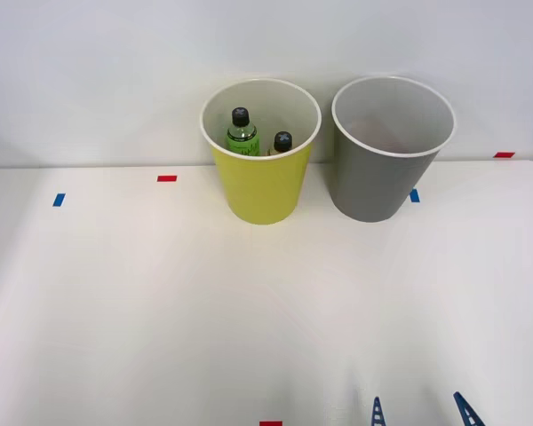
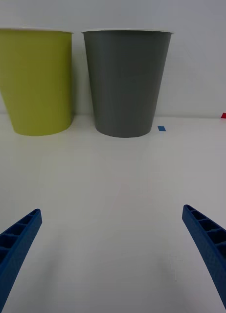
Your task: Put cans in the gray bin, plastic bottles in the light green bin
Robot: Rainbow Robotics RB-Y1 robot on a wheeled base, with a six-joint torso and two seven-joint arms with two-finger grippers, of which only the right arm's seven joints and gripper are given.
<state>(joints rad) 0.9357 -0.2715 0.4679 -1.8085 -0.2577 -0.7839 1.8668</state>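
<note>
Currently I see the right gripper (image 1: 417, 411) low over the near edge of the white desk (image 1: 160, 302), its blue ribbed fingers (image 2: 17, 239) spread wide and holding nothing. Both plastic bottles (image 1: 242, 131) stand upright inside the light green bin (image 1: 260, 146), the green one beside the amber one. Just beside that bin, on its right, stands the gray bin (image 1: 391, 146). I note both bins at the desk's far edge, well apart from the gripper.

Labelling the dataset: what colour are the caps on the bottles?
Black, on both plastic bottles inside the light green bin; clearest in the front view.
</note>
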